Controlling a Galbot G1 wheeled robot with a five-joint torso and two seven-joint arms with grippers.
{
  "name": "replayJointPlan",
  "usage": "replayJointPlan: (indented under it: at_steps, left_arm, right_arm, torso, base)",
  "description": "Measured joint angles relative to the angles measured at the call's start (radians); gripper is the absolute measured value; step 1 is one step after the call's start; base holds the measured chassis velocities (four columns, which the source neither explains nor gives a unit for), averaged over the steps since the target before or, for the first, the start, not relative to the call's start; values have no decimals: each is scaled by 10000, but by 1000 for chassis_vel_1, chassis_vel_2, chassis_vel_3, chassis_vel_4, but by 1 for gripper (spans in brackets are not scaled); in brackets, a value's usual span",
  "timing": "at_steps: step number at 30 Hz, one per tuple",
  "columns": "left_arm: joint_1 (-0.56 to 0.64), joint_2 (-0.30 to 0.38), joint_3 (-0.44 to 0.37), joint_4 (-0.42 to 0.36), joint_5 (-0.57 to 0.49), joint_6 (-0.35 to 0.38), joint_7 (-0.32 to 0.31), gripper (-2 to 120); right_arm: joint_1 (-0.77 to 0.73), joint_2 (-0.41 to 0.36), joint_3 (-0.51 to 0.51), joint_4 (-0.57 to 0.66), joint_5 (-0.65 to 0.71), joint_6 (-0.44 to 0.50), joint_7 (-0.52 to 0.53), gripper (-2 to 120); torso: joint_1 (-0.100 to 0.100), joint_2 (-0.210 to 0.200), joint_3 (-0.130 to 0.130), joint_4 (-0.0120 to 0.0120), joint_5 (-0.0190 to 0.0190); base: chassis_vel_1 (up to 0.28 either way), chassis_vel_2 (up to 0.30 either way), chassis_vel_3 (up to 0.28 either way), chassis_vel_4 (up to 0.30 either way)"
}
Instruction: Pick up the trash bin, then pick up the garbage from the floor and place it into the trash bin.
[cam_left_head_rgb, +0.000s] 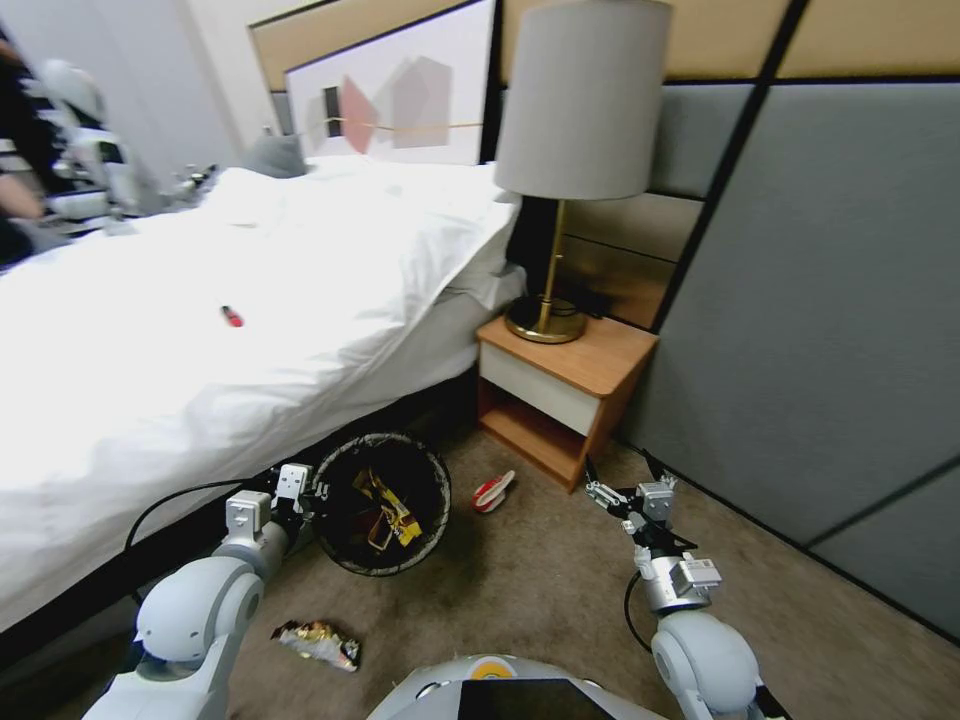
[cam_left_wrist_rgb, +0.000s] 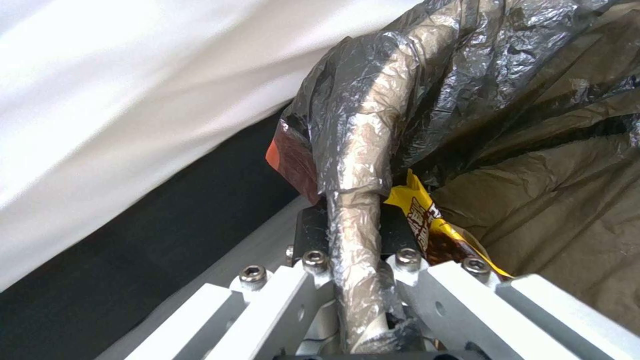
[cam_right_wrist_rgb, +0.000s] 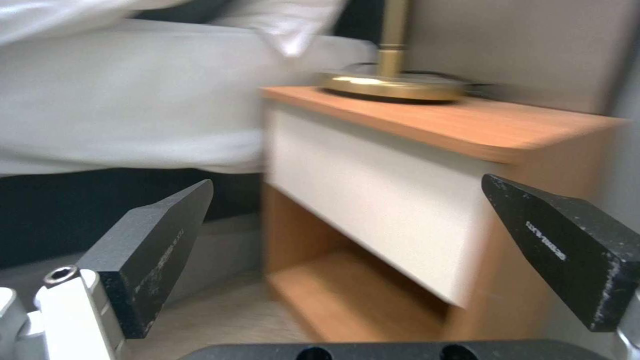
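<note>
Currently my left pincer (cam_left_head_rgb: 305, 492) sits at the lower left of the head view, pressed together on the bag-covered rim of the trash bin (cam_left_head_rgb: 383, 503). From the left wrist camera, the rim (cam_left_wrist_rgb: 357, 165) runs straight between my two pads, wrapped in crinkly black bag, with the bed's white sheet (cam_left_wrist_rgb: 120, 100) close alongside. The bin is tilted with its mouth toward my head camera, beside the bed (cam_left_head_rgb: 200, 340). Whether its base touches the floor (cam_left_head_rgb: 540, 570) I cannot tell.

Inside the bin lies a yellow snack wrapper (cam_left_head_rgb: 390, 505); the left wrist camera shows it (cam_left_wrist_rgb: 427, 220) just inside the rim, next to my pincer.

My right pincer (cam_left_head_rgb: 618, 497) hangs at the lower right of centre in the head view, spread wide and holding nothing. From its wrist camera both dark fingers (cam_right_wrist_rgb: 150, 250) stand well apart, facing the nightstand (cam_right_wrist_rgb: 427, 165). A lamp (cam_left_head_rgb: 575, 150) with a brass base stands on the nightstand's tabletop (cam_left_head_rgb: 580, 355).

Garbage on the floor: a red-and-white paper cup (cam_left_head_rgb: 493, 491) lies on its side between the bin and the nightstand, just right of the bin. A shiny crumpled wrapper (cam_left_head_rgb: 318, 643) lies at the bottom left of the head view, below the bin and near my left arm.

A small red object (cam_left_head_rgb: 231, 316) rests on the bed.
</note>
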Motion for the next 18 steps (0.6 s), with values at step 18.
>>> replayJointPlan:
  at_steps: [18]
  left_arm:
    - [6, -4, 35, -31, -21, -213, -63, 1]
  right_arm:
    - [1477, -455, -847, -415, 1860, -2553, 1553, 100]
  torso:
    - [0, 0, 1, -5, 1]
  base:
    - [68, 57, 62, 67]
